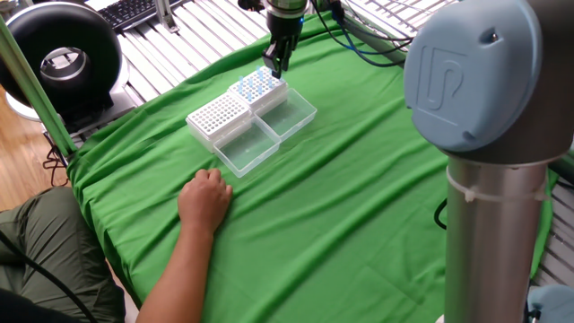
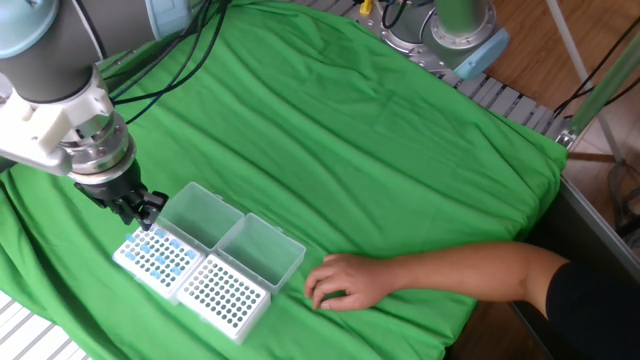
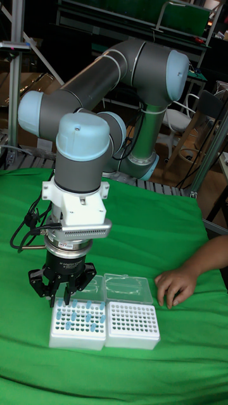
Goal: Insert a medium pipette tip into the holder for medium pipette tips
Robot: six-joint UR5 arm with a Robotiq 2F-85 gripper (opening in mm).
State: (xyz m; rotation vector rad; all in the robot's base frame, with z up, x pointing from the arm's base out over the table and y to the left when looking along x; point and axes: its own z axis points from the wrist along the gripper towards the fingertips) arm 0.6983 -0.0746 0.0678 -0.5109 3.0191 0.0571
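Tall fixed view is showing the claw (image 3: 65, 295) hanging just above the back edge of one white rack. The fingers are looking close together, but they are dark and small, so nobody can tell if they are pinching a tip or are just open around one. A blue tip is showing between them in the tall fixed view.

Right under the claw is the rack with blue tips (image 3: 78, 324). Some of its holes are holding blue tips and some are bare. Its clear lid (image 3: 88, 288) is lying flat behind it. This one is likely the holder for medium pipette tips, since the claw is aiming at it, but that is only a guess. Touching it on one side is the second rack (image 3: 132, 324), where only dark holes are showing. Its lid is lying flat too.

Both racks are sitting on the green cloth (image 2: 400, 140) over the tabletop. A person's hand (image 2: 345, 281) is resting on the cloth near the racks, apart from them.

The step in hand looks like lining up over a blue tip in the rack. The next move is calling for a straight, slow drop, so the claw is not bumping the tip's neighbors.
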